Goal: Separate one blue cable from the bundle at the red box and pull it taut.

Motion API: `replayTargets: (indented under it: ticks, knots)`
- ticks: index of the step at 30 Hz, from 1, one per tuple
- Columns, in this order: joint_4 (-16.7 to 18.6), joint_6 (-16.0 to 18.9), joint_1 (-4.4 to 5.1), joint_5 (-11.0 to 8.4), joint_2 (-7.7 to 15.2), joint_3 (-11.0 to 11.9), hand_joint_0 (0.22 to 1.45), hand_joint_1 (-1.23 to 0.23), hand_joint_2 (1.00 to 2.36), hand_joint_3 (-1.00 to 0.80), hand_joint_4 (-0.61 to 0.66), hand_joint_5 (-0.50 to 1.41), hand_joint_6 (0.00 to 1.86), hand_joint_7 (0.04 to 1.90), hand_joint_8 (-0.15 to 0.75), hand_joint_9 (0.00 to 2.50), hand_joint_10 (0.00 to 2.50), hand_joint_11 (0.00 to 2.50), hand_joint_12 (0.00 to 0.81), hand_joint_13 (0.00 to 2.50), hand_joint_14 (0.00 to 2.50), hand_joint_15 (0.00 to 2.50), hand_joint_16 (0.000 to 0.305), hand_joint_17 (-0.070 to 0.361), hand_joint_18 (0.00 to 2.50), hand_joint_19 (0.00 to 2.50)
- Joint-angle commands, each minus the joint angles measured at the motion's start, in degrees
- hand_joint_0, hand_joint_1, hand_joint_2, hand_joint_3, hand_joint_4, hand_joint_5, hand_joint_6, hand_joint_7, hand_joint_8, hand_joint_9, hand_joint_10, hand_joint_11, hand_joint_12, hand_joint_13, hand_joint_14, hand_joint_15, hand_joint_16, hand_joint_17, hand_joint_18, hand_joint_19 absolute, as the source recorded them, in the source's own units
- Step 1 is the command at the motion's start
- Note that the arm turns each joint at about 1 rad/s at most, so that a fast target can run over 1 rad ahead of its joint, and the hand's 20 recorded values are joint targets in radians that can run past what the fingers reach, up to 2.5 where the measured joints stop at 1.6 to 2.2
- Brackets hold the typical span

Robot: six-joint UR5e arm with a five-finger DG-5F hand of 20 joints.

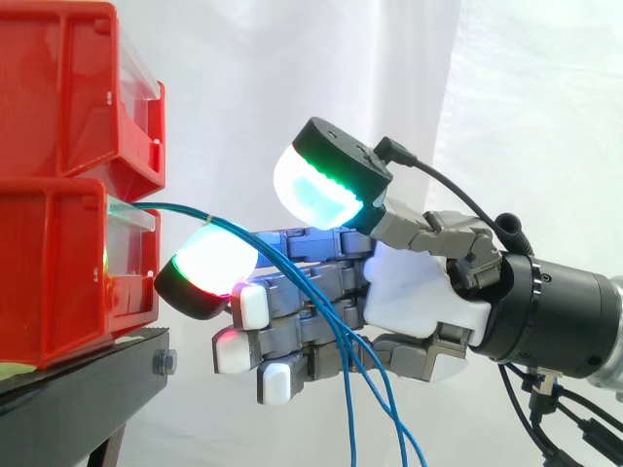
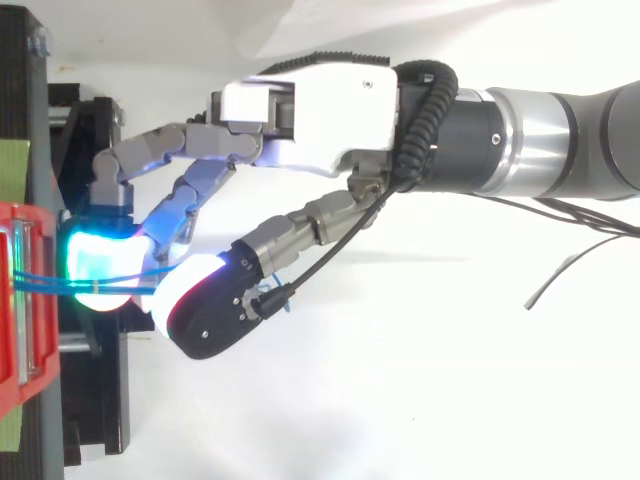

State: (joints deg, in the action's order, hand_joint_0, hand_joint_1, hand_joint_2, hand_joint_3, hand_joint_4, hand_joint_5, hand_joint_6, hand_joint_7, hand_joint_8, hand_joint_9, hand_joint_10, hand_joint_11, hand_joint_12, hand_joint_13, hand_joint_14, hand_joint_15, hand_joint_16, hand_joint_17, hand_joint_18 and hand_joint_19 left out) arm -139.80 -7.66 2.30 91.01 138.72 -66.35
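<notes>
Side view: thin blue cables hang nearest, draped over the grey fingers of the white-palmed robot hand. The fingers lie bent and slightly spread, with the glowing thumb pad raised clear above them, pinching nothing. The cables arch left into the lower red plastic bin. Farthest back hangs a white curtain.

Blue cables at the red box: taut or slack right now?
Slack. In the side view the blue cables leave the red box, arc over, then droop past the open hand toward the bottom edge.
</notes>
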Motion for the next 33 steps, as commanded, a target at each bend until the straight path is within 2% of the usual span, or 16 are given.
replayTargets:
  ticks: [1, 7, 13, 16, 22, 26, 29, 33]
  knots:
    - [0.0, 0.0, -0.01, 0.13, 0.1, 0.1, 0.66, -0.63, 1.01, -0.32, 0.29, -0.14, 0.50, 1.17, 0.369, 0.88, 0.01, 0.74, 0.428, 0.85, 0.02, 0.48, 0.055, 0.124, 0.80, 0.62]
    - [0.1, 0.0, 0.16, 0.04, 0.1, 0.0, 0.66, -0.63, 1.01, -0.32, 0.29, -0.13, 0.50, 1.19, 0.370, 0.89, 0.01, 0.74, 0.429, 0.85, 0.02, 0.48, 0.055, 0.124, 0.81, 0.62]
    - [0.0, 0.0, 0.25, 0.13, 0.1, 0.0, 0.66, -0.67, 1.01, -0.32, 0.25, -0.13, 0.50, 1.29, 0.372, 0.89, 0.02, 0.76, 0.430, 0.87, 0.02, 0.50, 0.055, 0.124, 0.83, 0.64]
    - [0.0, 0.2, 0.34, 0.13, 0.1, 0.0, 0.64, -0.71, 1.01, -0.35, 0.26, -0.13, 0.51, 1.26, 0.375, 0.88, 0.02, 0.76, 0.432, 0.87, 0.02, 0.50, 0.055, 0.124, 0.84, 0.65]
    - [0.1, 0.3, 0.34, 0.13, 0.1, -0.2, 0.60, -0.70, 1.00, -0.50, 0.28, -0.13, 0.52, 1.25, 0.382, 0.90, 0.02, 0.78, 0.436, 0.89, 0.02, 0.51, 0.055, 0.124, 0.86, 0.66]
    - [0.0, 0.5, 0.34, 0.13, 0.2, -0.3, 0.65, -0.69, 1.00, -0.48, 0.28, -0.13, 0.54, 1.21, 0.383, 0.93, 0.02, 0.79, 0.433, 0.91, 0.02, 0.51, 0.054, 0.122, 0.88, 0.65]
    - [0.2, 1.7, 0.25, 0.40, 0.2, -1.5, 0.67, -0.71, 1.01, -0.44, 0.26, -0.14, 0.57, 1.20, 0.383, 0.93, 0.01, 0.80, 0.436, 0.92, 0.02, 0.51, 0.054, 0.121, 0.89, 0.65]
    - [1.2, 4.2, 0.25, 0.84, 0.2, -2.0, 0.70, -0.74, 1.01, -0.29, 0.27, -0.20, 0.78, 0.89, 0.388, 0.92, 0.01, 0.86, 0.441, 0.94, 0.02, 0.52, 0.054, 0.122, 0.91, 0.64]
